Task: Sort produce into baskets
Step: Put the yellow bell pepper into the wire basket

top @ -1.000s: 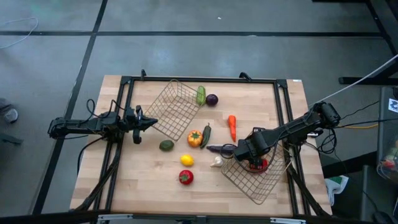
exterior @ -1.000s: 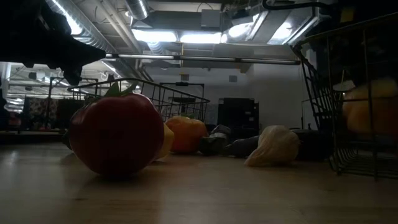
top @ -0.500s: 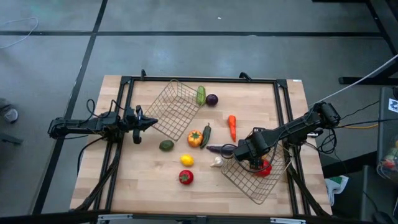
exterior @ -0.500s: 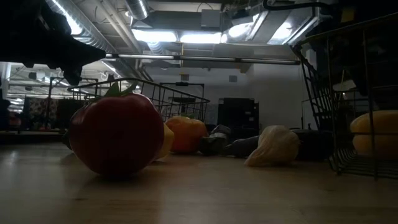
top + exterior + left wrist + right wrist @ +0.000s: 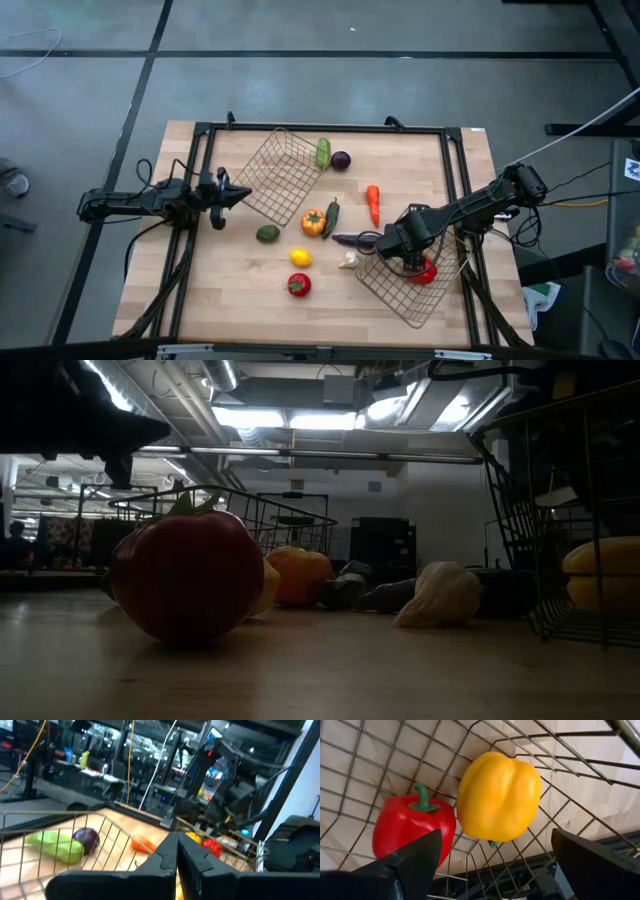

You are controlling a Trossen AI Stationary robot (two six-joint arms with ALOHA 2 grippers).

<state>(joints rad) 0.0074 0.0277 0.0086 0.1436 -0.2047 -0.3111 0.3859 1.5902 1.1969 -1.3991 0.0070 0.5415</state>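
Hovering over the right basket [image 5: 415, 285], the right gripper [image 5: 408, 262] has its fingers spread wide and empty, with a yellow pepper [image 5: 498, 796] and a red pepper [image 5: 412, 826] lying side by side on the mesh below. The left gripper [image 5: 238, 195] waits pinched together beside the far-left basket [image 5: 283, 176]. The tomato [image 5: 298, 285] and lemon [image 5: 300, 257] sit loose on the table [image 5: 230, 290] between the baskets.

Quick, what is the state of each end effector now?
Left end effector: closed, holding nothing, beside the left basket.
Right end effector: open, empty, over the yellow pepper and red pepper.
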